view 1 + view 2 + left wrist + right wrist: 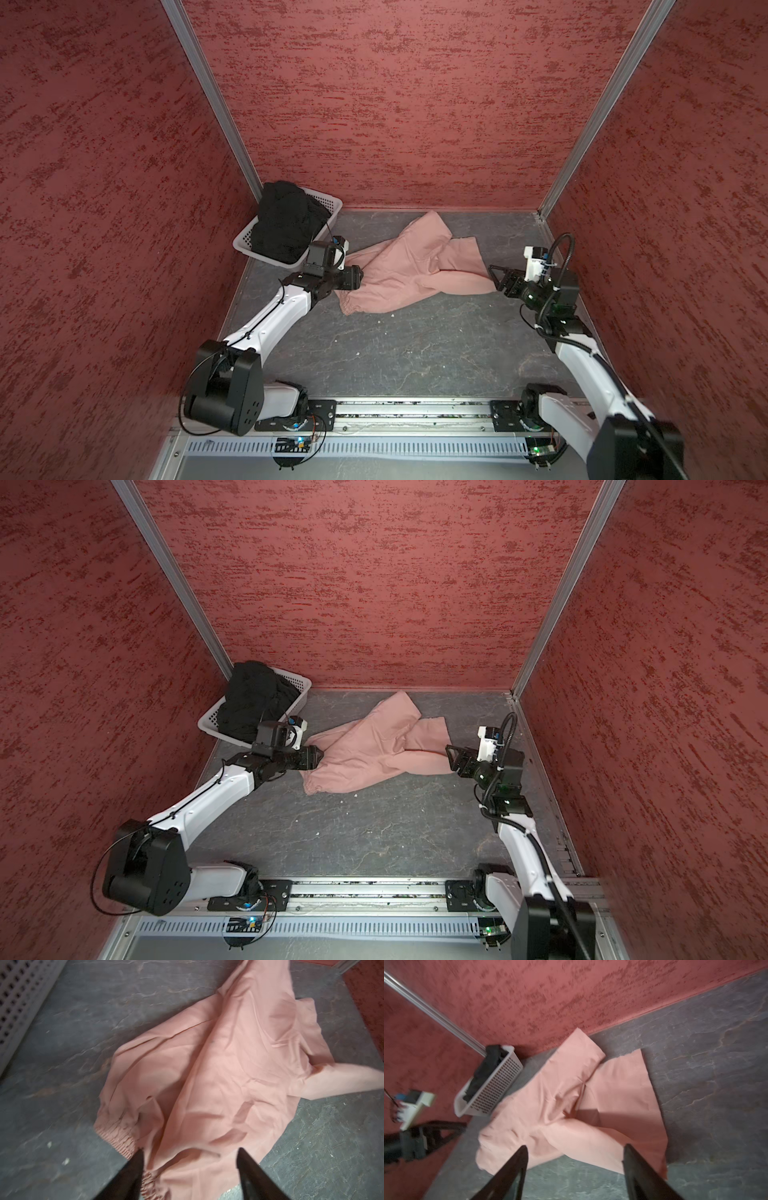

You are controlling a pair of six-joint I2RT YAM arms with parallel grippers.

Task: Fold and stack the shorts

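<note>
We see the pink shorts (pixel 415 266) lying crumpled on the table (pixel 415 357), toward twelve o'clock. Our left gripper (pixel 191 1149) hangs over their waistband at nine, jaws spread and empty. Our right gripper (pixel 576 1145) is at three, also spread and empty. The black shorts (pixel 286 224) fill the white basket (pixel 326 201) at ten, crowding the left wrist.

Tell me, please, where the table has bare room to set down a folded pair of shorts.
Widest: the bare table between the pink shorts and the base rail. Smaller: the far-right corner beyond the pink legs. Crowded: far left, where the white basket of black shorts sits near the left fingers.
</note>
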